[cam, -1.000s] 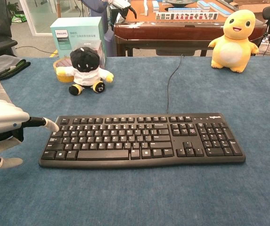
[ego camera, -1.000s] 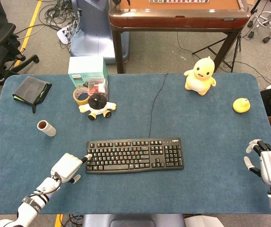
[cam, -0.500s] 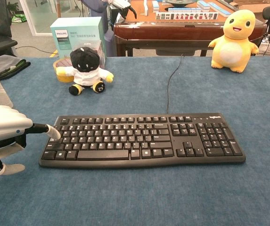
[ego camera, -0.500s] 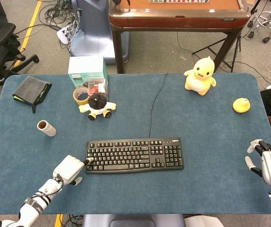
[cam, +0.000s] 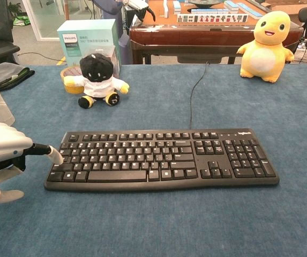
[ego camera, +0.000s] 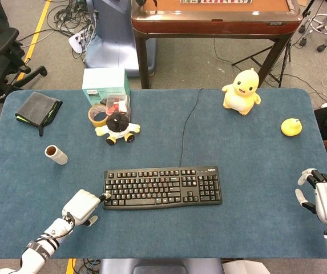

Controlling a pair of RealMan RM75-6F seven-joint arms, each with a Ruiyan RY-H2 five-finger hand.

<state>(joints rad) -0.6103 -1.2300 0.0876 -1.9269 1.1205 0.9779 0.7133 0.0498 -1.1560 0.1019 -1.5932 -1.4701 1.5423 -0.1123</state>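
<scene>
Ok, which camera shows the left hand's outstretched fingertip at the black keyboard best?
The chest view: the left hand shows large, its fingertip at the black keyboard edge. The head view shows both smaller, from above.

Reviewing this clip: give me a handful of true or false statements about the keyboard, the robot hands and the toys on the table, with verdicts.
1. One fingertip of the left robot hand is at the left end of the keyboard. True.
2. The right robot hand rests on the keyboard. False: it is off by the table's right edge, holding nothing.
3. The keyboard's cable runs away toward the table's far edge. True.
4. The yellow plush chick lies on the keyboard. False: it stands well behind it.
5. The black-headed plush doll sits behind the keyboard's left part. True.
</scene>
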